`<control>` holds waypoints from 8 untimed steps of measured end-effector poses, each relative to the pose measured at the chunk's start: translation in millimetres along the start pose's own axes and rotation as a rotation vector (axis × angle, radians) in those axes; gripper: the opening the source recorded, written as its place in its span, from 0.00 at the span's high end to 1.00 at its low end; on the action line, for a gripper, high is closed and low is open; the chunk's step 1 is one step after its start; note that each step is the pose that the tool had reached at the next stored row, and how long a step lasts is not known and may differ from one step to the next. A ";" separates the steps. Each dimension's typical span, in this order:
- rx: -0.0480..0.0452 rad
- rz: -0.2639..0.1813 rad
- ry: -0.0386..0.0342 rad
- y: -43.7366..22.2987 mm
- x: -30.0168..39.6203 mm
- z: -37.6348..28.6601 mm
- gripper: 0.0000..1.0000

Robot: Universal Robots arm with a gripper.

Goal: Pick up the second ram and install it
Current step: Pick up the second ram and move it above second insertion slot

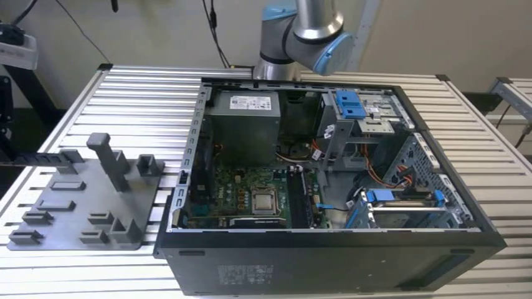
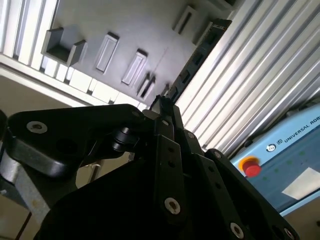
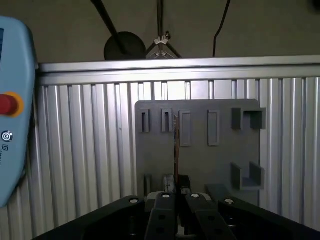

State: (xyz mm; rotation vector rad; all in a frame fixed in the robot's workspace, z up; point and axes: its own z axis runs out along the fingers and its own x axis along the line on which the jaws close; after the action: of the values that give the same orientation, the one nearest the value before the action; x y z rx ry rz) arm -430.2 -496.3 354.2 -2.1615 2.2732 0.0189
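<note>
In both wrist views my gripper point(image 3: 176, 194) point(image 2: 163, 106) is shut on the second ram. In the first wrist view the second ram point(image 3: 176, 150) is edge-on, a thin line running out from the fingertips. In the second wrist view it point(image 2: 199, 56) is a dark notched strip. Far beneath it lies the grey fixture tray point(image 3: 210, 165) point(image 2: 125, 30) with its slots and posts. The exterior view has the tray point(image 1: 79, 205) at its left and the open computer case point(image 1: 332, 187) in the middle. The green motherboard point(image 1: 241, 196) lies inside, with dark memory slots point(image 1: 299, 199) beside the processor.
The ribbed aluminium table point(image 1: 141, 99) carries the case and the tray. A light-blue pendant with a red button point(image 3: 7, 105) point(image 2: 251, 167) lies at the table's side. Cables, a power supply point(image 1: 243, 124) and blue-clipped drive bays point(image 1: 353, 106) crowd the case. The arm's base point(image 1: 295, 37) stands behind it.
</note>
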 end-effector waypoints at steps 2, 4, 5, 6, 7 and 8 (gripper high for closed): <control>-0.0003 0.000 0.0000 0.0 -0.1 -4.0 0.86; -0.0005 0.000 0.0000 0.0 -0.1 -8.1 0.86; -0.0006 0.000 0.0000 0.1 -0.1 -10.3 0.86; -0.0008 0.000 0.0000 0.1 -0.2 -12.6 0.86; -0.0009 0.000 -0.0001 0.1 -0.2 -14.4 0.86; -0.0010 0.000 0.0000 0.1 -0.2 -16.5 0.86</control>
State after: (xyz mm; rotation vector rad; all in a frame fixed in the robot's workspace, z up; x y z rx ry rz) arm -430.2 -496.3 370.7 -2.1620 2.2738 0.0202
